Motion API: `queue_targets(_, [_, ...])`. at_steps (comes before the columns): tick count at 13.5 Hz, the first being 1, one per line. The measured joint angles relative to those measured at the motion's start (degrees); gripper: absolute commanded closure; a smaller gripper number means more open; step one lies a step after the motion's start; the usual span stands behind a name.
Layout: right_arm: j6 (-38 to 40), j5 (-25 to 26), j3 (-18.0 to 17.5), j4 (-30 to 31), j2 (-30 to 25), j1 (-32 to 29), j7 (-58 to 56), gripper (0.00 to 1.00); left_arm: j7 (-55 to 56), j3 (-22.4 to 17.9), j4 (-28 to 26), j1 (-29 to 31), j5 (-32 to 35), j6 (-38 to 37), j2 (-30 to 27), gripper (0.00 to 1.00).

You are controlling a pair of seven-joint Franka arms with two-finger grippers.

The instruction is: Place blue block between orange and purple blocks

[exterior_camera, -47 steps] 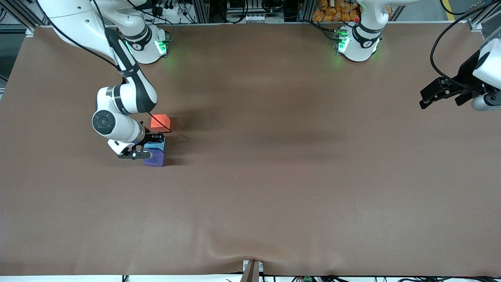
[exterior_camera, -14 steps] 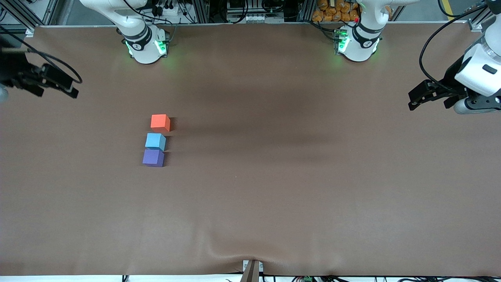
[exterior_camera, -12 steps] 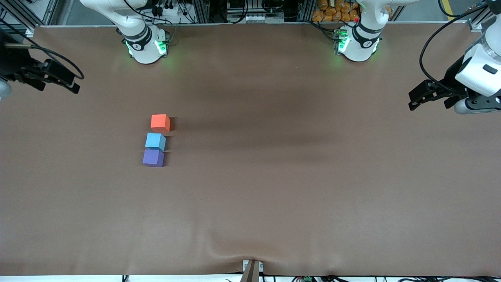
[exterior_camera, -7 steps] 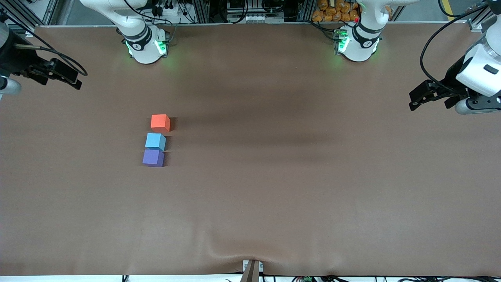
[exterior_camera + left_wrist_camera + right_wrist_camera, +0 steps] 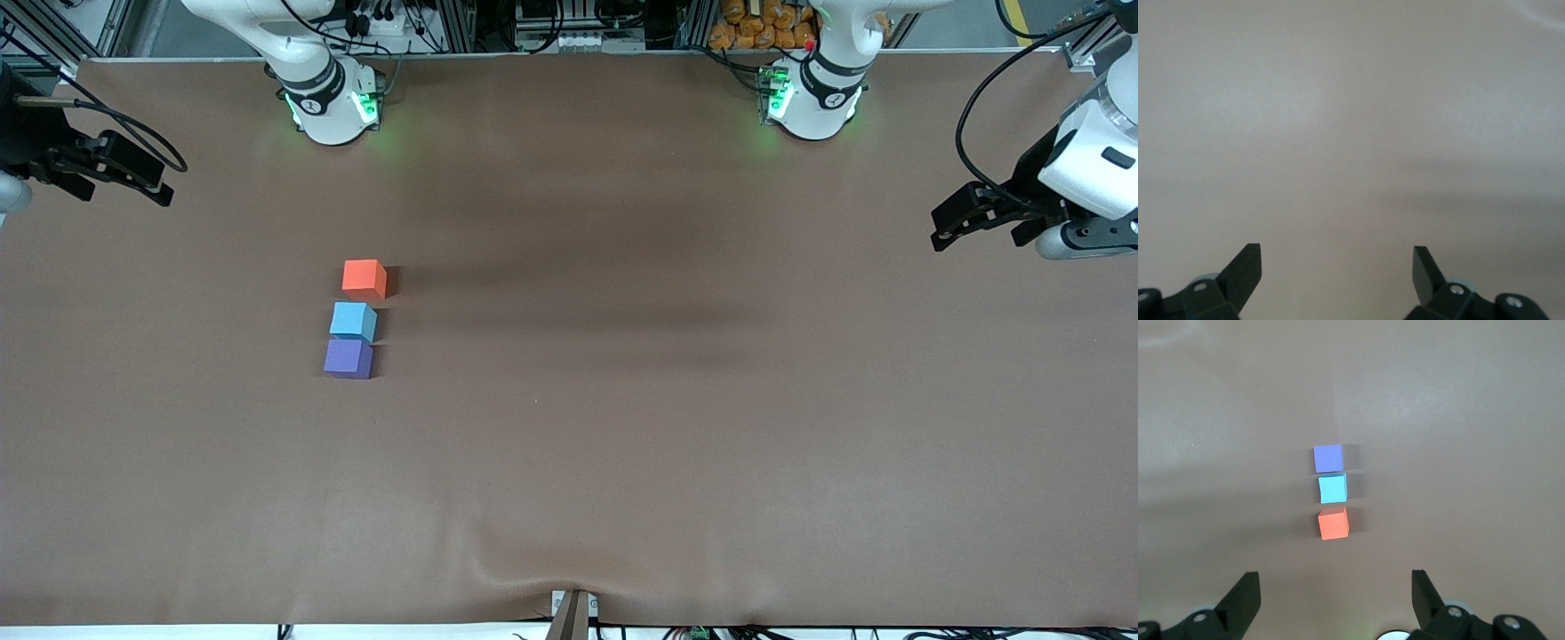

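Observation:
The blue block point(image 5: 353, 320) sits on the table in a line between the orange block point(image 5: 364, 277) and the purple block point(image 5: 348, 358); it touches the purple one and stands a small gap from the orange one. All three also show in the right wrist view: purple point(image 5: 1328, 459), blue point(image 5: 1333, 488), orange point(image 5: 1333, 523). My right gripper point(image 5: 147, 182) is open and empty, high over the table's edge at the right arm's end. My left gripper point(image 5: 956, 227) is open and empty over the left arm's end.
The brown table mat point(image 5: 622, 400) has a small wrinkle at its near edge point(image 5: 533, 578). The two arm bases point(image 5: 331, 107) point(image 5: 811, 102) stand along the top edge.
The right arm let go of the blue block and withdrew to the table's end, drifting slightly in the last second. The left arm barely moved. The blocks stay still.

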State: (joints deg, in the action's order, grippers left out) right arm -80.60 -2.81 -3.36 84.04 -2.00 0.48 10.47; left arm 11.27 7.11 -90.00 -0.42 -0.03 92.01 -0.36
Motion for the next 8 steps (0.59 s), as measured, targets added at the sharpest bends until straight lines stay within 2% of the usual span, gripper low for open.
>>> queue_targets(8, [-0.14, 1.49, 0.07, -0.27, 0.00, -0.01, -3.44, 0.00, 0.00, 0.10, -0.02, -0.30, 0.00, 0.01, 0.79, 0.00])
